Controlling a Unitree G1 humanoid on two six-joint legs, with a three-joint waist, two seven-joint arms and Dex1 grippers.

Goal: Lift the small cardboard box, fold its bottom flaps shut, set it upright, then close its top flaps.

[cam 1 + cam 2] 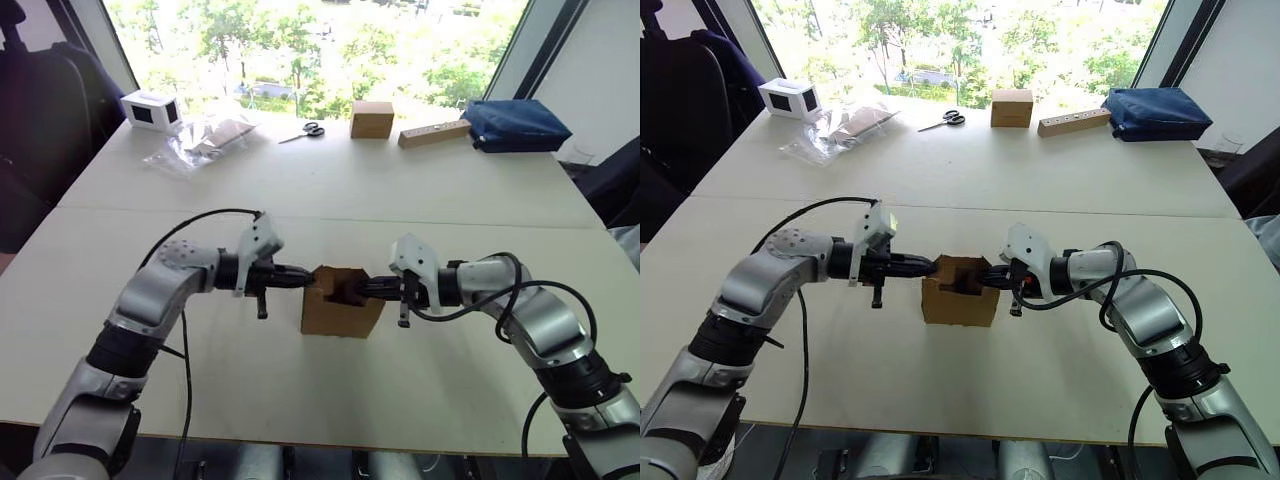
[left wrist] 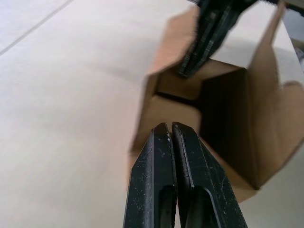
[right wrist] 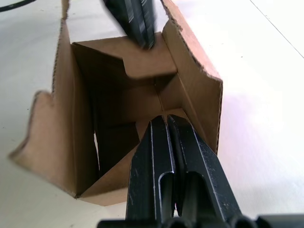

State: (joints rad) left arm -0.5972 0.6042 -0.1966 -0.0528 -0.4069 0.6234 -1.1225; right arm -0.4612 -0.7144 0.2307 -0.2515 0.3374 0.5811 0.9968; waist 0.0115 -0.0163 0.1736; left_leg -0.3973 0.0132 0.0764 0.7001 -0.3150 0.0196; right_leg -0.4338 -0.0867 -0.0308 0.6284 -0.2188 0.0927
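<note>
The small cardboard box (image 1: 341,305) stands open-topped on the desk (image 1: 330,190) between my arms, plain, without print. My left gripper (image 2: 171,128) and right gripper (image 3: 166,119), fingers together, press its top flaps (image 3: 142,59).

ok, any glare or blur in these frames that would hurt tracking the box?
Left eye view: window blown out behind the table, the small cardboard box evenly lit and sharp. Left wrist view: the right gripper and the box's near edge smeared. Right wrist view: the left gripper blurred, box interior shadowed.
</note>
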